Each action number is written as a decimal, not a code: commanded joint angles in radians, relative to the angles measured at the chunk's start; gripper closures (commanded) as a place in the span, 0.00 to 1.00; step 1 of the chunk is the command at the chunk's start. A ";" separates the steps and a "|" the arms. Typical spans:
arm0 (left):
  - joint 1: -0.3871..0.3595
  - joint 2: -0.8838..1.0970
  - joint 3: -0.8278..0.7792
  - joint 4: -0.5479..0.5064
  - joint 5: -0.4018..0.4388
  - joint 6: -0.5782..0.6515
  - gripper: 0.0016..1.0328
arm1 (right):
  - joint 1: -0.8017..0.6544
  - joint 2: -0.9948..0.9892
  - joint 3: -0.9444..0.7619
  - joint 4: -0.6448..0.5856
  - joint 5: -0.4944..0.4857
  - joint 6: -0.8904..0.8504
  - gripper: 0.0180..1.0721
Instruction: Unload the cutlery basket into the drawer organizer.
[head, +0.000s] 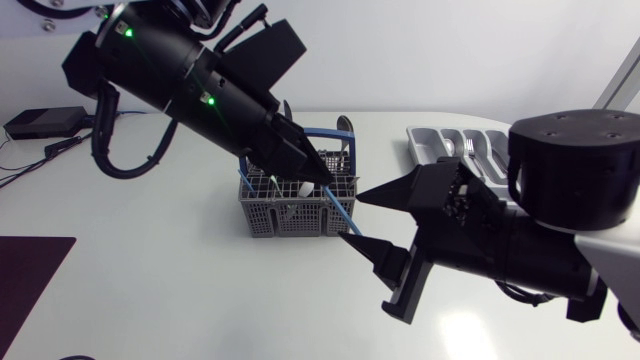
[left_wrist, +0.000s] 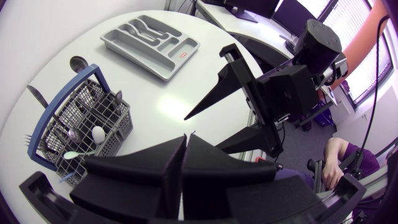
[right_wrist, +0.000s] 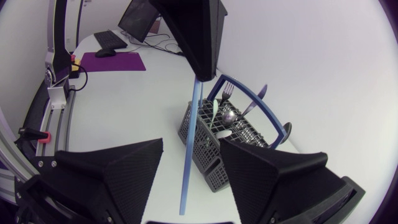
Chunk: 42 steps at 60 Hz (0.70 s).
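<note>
The left tool (head: 318, 178) hangs above the cutlery basket (head: 290, 215), its two wedge fingers pressed together on the upper end of a thin blue utensil (head: 340, 205). From that grip the utensil slants down and to the right, clear of the basket's right side. In the right wrist view it (right_wrist: 189, 143) runs as a straight blue strip from the left tool (right_wrist: 194, 37) into the gap of the right tool (right_wrist: 193, 186). The right tool (head: 355, 218) is spread wide, one finger either side of the utensil's lower end, and I cannot tell that either finger touches it.

The grey mesh basket stands near the middle of the white desk (head: 150, 290), with a blue arched handle over it. Forks and spoons stand upright in its compartments, among them a fork (right_wrist: 227, 90) and a spoon (right_wrist: 229, 115). The grey drawer organizer (head: 440, 145) lies at the far right of the desk, well apart from the basket, with at least one fork in it. A dark purple mat (head: 30, 270) lies at the near left
</note>
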 joint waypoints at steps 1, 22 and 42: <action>-0.007 0.016 -0.021 0.009 0.010 0.016 0.88 | 0.009 0.021 -0.015 0.019 0.006 -0.021 0.54; -0.004 0.017 -0.023 0.011 0.010 0.016 0.88 | 0.014 0.067 -0.026 0.033 0.000 -0.018 0.78; 0.007 0.016 -0.027 0.012 0.010 0.016 0.76 | 0.017 0.058 -0.026 0.014 0.005 -0.013 0.94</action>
